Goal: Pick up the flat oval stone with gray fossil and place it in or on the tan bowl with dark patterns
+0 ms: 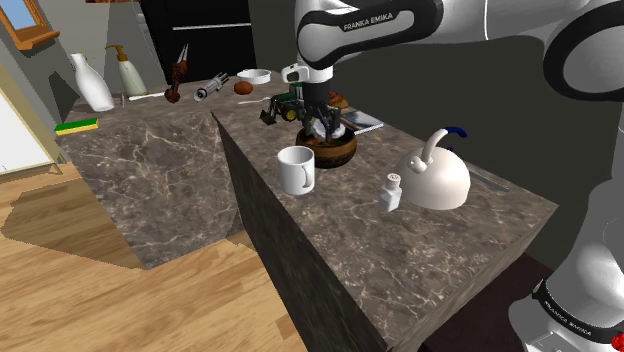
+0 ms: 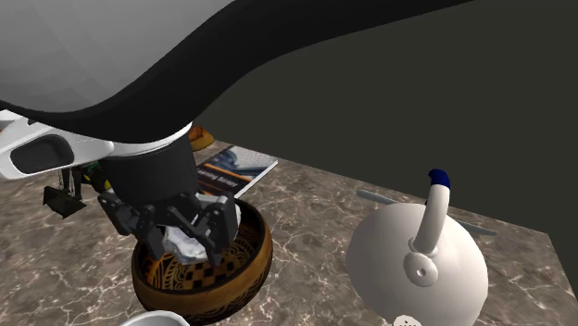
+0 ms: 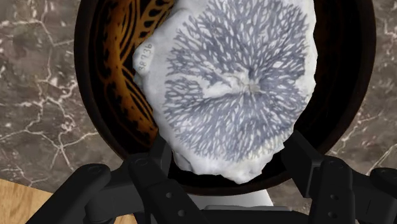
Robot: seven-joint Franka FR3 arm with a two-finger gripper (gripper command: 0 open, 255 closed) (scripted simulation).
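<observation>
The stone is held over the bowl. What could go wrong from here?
1. The stone spans most of the bowl opening, so on release it may lodge tilted against the rim instead of settling flat.
2. The gripper reaches down inside the bowl. Lifting out off-centre could catch the wall and push the bowl toward the white mug close by.

White arm point(image 1: 470, 25) with dark joints; black band lettered FRANKA EMIKA; gripper point(image 2: 181, 227) all black, blocky.
</observation>
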